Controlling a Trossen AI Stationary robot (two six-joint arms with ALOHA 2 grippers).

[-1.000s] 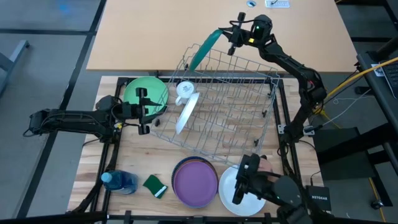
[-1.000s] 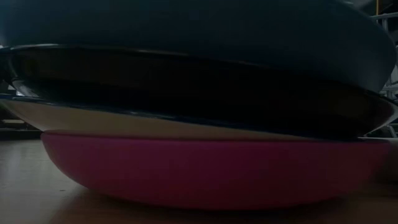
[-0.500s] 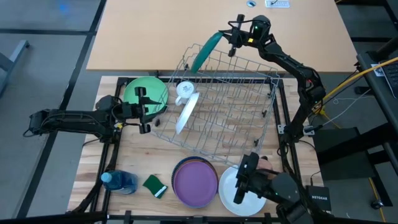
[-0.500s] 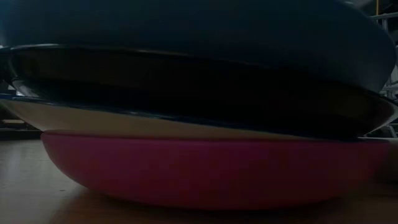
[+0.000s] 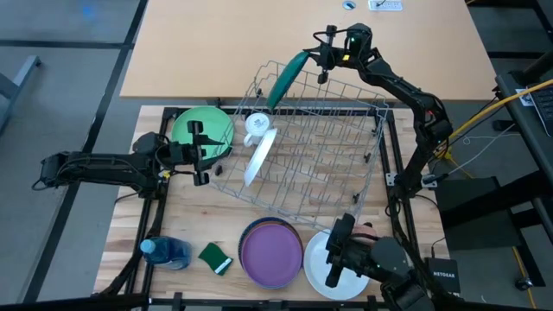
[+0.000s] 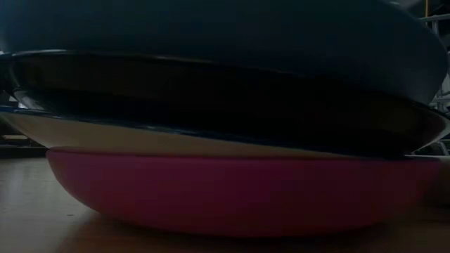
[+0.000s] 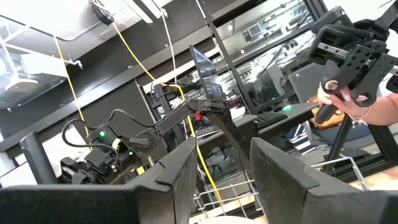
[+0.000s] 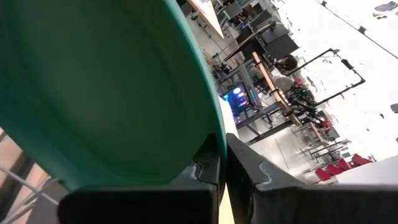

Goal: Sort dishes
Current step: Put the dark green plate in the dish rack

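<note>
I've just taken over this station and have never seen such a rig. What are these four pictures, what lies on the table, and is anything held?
Two dark robot arms work at a wooden table.

The overhead picture shows everything: a wire dish rack holding a white plate and a white mug. Beside it lie a light green plate, a purple-topped plate stack, another white plate, a green sponge and a blue bottle.

The table-level picture is filled by that stack.

The other two come from wrist cameras. The right hand is shut on a dark green plate over the rack's far edge. The left hand holds nothing, its jaws apart.
</note>
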